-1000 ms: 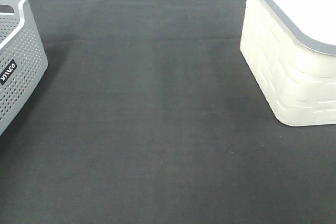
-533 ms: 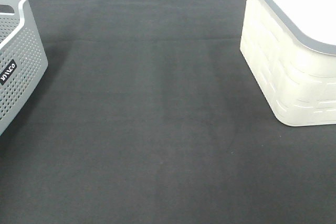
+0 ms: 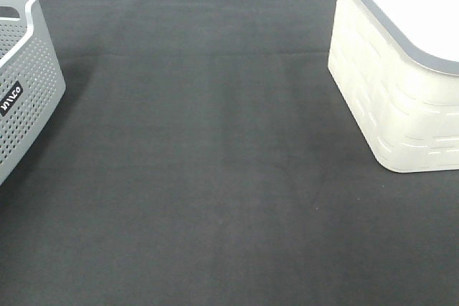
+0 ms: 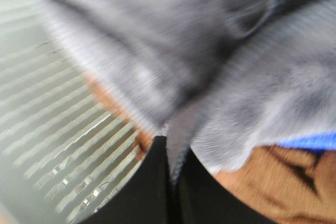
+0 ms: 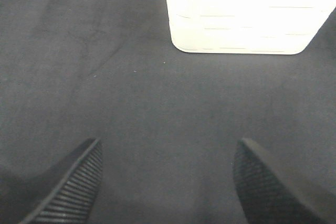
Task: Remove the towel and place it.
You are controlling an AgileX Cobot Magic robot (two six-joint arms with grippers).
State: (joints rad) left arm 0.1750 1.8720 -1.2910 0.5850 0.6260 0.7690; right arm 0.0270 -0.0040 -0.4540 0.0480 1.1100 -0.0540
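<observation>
Lavender-grey cloth is filling most of the left wrist view: the towel (image 4: 157, 40) is hanging bunched and blurred close to the camera, and a fold of it is running down between the two black fingers (image 4: 152, 192) of the left end effector (image 4: 173, 156), which are sitting close together and pinching that fold. Just beside the towel a pale grey striped wall (image 4: 47, 129) is showing, too blurred to say what it belongs to, and beneath the cloth something brown (image 4: 273, 182) with a blue strip (image 4: 310, 141) is peeking out, also too smeared to name. In the high view the black tabletop (image 3: 215, 163) is stretching across the whole frame; a grey perforated basket (image 3: 25, 84) is standing at the left edge of the frame, and a cream bin (image 3: 387, 98) with a grey-rimmed white lid (image 3: 416, 5) is standing in the upper right corner, well apart from the basket. The right end effector (image 5: 168, 150) is hovering over bare tabletop with its ribbed black fingers (image 5: 73, 187) spread wide and gripping nothing, and the cream bin is standing ahead of them, clear of both fingertips.
</observation>
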